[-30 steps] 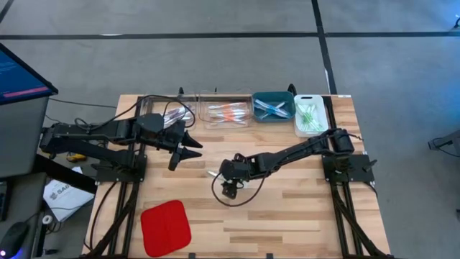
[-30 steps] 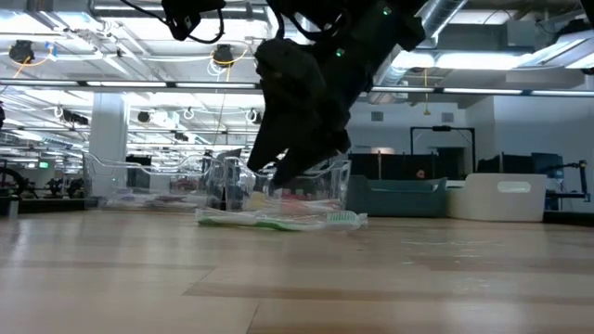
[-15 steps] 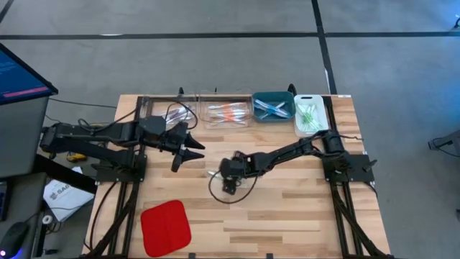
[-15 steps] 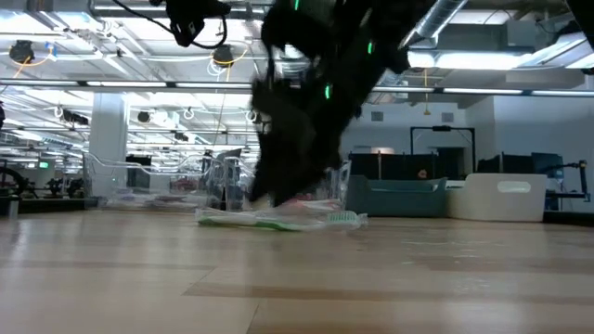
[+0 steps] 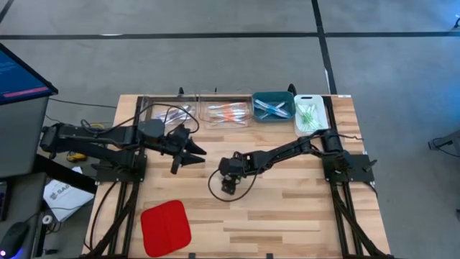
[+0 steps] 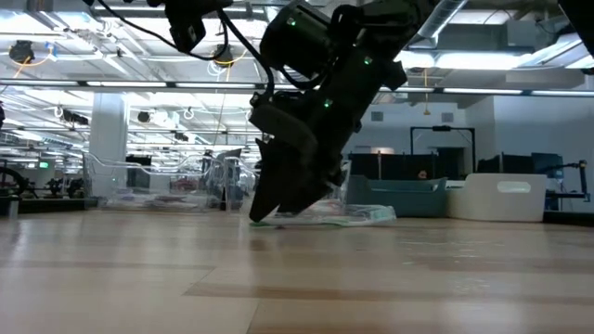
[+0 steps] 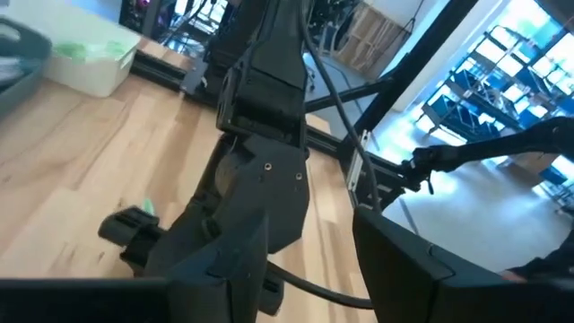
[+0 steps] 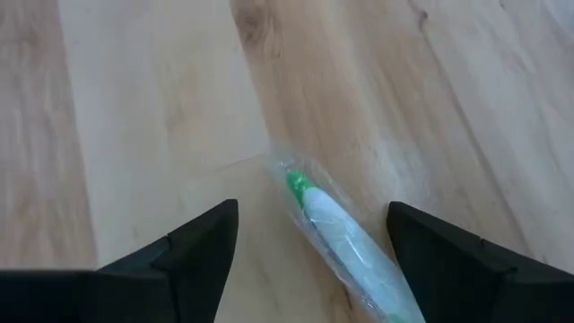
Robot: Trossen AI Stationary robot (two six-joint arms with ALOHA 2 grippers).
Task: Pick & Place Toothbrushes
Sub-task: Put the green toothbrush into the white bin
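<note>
One toothbrush [image 8: 334,224], white with a green end and in a clear wrapper, lies flat on the wooden table; the low view shows the toothbrush [image 6: 357,216] behind my right gripper [image 6: 264,216]. My right gripper [image 8: 309,260] points down over it, open, with a finger on either side. My left gripper [image 5: 190,150] hovers open left of it, touching nothing. More toothbrushes lie in the bins at the far edge. My right gripper comes from above, pointing down, with its fingers [image 8: 193,251] across the wrapped toothbrush near its green end [image 8: 298,187]. The toothbrush lies flat on the table. Whether a finger touches the wrapper, I cannot tell.
Along the far edge stand two clear bins [image 5: 228,114], a teal bin [image 5: 273,106] and a white bin [image 5: 309,115]. A flat red pad [image 5: 165,226] lies at the near left. A black cable loops in the air around the right gripper [image 5: 224,175].
My right gripper has come down until its fingertips are at the table, astride the toothbrush. In the low view the toothbrush has slid a little toward the table's right. My left gripper has crept slightly toward the right arm.
</note>
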